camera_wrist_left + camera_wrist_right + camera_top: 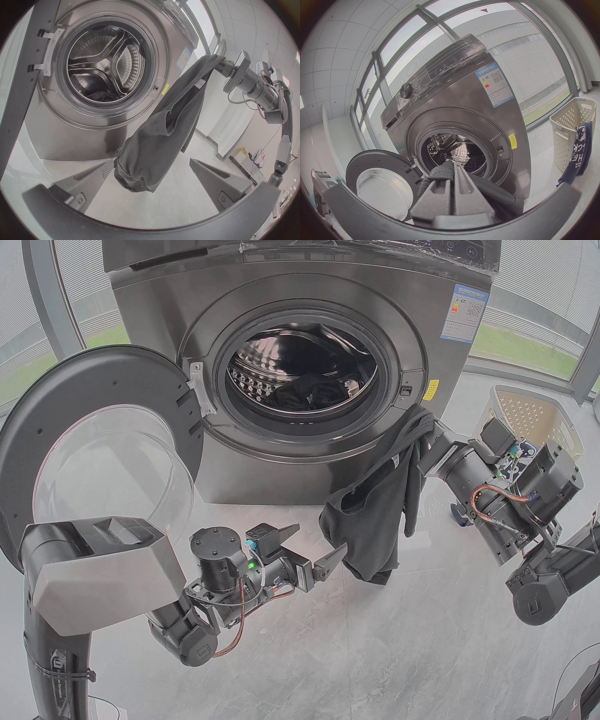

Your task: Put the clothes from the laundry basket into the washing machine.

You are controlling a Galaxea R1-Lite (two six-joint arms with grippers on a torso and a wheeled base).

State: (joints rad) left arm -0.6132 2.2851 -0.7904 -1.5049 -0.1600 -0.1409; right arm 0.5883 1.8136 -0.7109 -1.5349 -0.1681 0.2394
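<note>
The grey washing machine [300, 352] stands with its round door [100, 427] swung wide to the left; some dark clothing [309, 393] lies in the drum. My right gripper [426, 426] is shut on a dark grey garment [372, 509] that hangs in front of the machine, right of and below the drum opening. In the right wrist view the fingers [462, 187] pinch the garment [442, 173]. My left gripper [315, 549] is open, low above the floor, its fingertips next to the garment's lower end [147, 156]. The beige laundry basket [537, 415] stands at the right.
A navy printed garment [579, 150] hangs over the basket's rim [572, 106]. Light tiled floor [375, 646] lies open in front of the machine. Windows run behind and beside the washing machine.
</note>
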